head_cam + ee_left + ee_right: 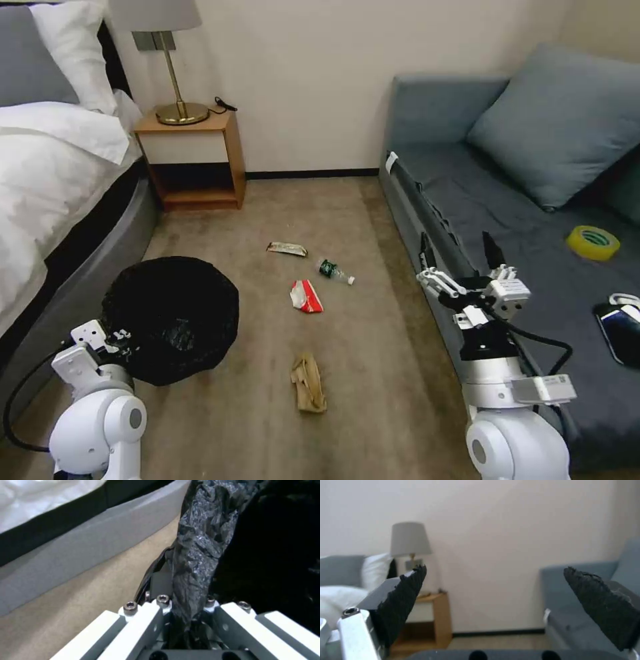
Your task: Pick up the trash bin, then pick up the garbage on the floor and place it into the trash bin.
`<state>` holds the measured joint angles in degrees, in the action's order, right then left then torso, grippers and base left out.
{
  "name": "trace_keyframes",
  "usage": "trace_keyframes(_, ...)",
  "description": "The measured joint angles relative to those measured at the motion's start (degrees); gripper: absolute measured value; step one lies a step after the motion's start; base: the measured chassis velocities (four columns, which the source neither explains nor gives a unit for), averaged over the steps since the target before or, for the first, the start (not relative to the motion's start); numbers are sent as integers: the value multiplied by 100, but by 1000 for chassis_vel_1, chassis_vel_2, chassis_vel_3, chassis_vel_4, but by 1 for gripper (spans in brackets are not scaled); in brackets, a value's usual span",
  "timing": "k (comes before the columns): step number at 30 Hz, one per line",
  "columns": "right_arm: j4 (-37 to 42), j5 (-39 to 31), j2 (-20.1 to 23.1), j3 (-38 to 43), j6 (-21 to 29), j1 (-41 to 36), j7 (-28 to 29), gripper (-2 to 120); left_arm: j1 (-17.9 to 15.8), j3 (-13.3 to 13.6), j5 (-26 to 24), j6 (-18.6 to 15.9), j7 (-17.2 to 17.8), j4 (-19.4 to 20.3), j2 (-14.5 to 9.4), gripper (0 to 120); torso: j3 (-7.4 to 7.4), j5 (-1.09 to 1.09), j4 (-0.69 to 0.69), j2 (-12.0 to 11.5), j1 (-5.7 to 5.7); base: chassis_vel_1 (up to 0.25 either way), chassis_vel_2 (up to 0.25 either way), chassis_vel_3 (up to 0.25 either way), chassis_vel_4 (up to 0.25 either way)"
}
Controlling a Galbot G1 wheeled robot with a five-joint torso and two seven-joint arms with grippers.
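Observation:
The trash bin (170,320), covered by its crinkly black bag, is held up off the carpet beside the bed. My left gripper (123,337) is at the bin's near-left rim. In the left wrist view the bag-wrapped rim (200,555) runs between the fingers of this gripper (186,610), which is shut on it. The garbage lies on the floor to the bin's right: a crumpled brown paper (308,383), a red-and-white packet (306,296), a small clear bottle (334,271) and a flat wrapper (287,249). My right gripper (459,252) (496,597) is raised by the sofa's edge, open and holding nothing.
A bed (40,200) lines the left side, with a wooden nightstand (193,160) and lamp at the back. A grey sofa (533,253) on the right holds a yellow tape roll (593,242) and a phone (620,330). Carpet between them is open.

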<state>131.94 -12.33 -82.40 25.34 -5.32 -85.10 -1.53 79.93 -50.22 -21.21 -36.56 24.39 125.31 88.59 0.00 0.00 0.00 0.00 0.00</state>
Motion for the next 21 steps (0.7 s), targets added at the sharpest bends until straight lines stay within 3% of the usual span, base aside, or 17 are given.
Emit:
trace_keyframes(6,-241,-520,507,-795,1078,379,779,100,-50,-66,17,6,-32,23,-57,2,0,0,1,0,0,46,-37,-37,47)
trace_keyframes(8,-273,-589,553,-861,1166,414,849,100,-60,-63,24,7,-36,15,-64,2,-1,0,1,0,0,0,0,0,0)
trace_keyframes(11,-528,-1409,981,-1486,1985,832,1422,100,-90,-41,80,9,-70,-55,-102,2,0,0,0,0,0,0,0,0,0)
trace_keyframes(13,-612,-1615,1094,-1660,2170,1005,1565,100,-88,-52,92,10,-70,-67,-109,2,0,0,-2,0,0,0,0,0,0)
trace_keyframes(16,-1215,-2345,1714,-2491,2740,1938,2043,100,-67,-115,129,12,-71,-100,-139,2,0,1,3,0,0,0,0,0,0)
trace_keyframes(19,-1633,-2804,1918,-2828,3036,2290,2257,100,-109,-97,166,4,-66,-154,-161,2,1,1,5,0,0,0,0,0,0)
trace_keyframes(21,-2087,-3177,1962,-3069,3298,2498,2452,100,-154,-9,200,-5,-90,-235,-194,2,0,-1,-2,0,0,0,0,0,0)
